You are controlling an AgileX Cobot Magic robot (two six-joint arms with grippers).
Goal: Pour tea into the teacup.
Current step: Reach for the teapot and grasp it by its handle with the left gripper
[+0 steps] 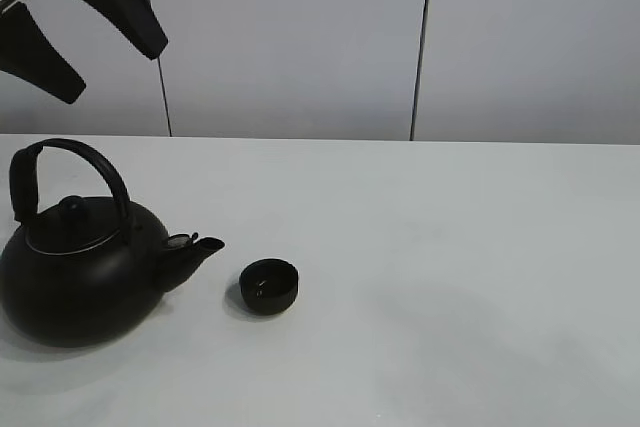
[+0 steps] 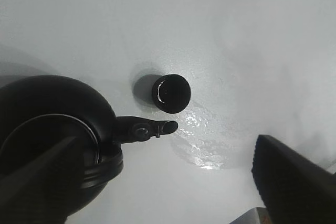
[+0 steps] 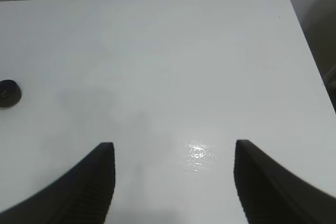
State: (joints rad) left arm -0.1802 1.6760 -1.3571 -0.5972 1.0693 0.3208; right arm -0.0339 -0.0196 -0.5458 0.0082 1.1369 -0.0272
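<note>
Your left end effector hangs high above the teapot. Its jaws are wide apart and hold nothing. Your right end effector is over a bare part of the table, well apart from the pot. Its jaws are also apart, with nothing between them.

The teacup sits on the table just beside the spout, a little in front of its tip. It is small, black and low. I cannot tell if there is tea in it.

I think the step now is to grab the pot. Bring the left end effector straight down over the arched handle. Put one finger on each side of the top of the arch, then squeeze. Lift only a little. The pot looks big and heavy, so tip it slowly and keep the spout over the middle of the cup. The cup is tiny and could slide or spill.

I see no brand, label or writing on anything.
</note>
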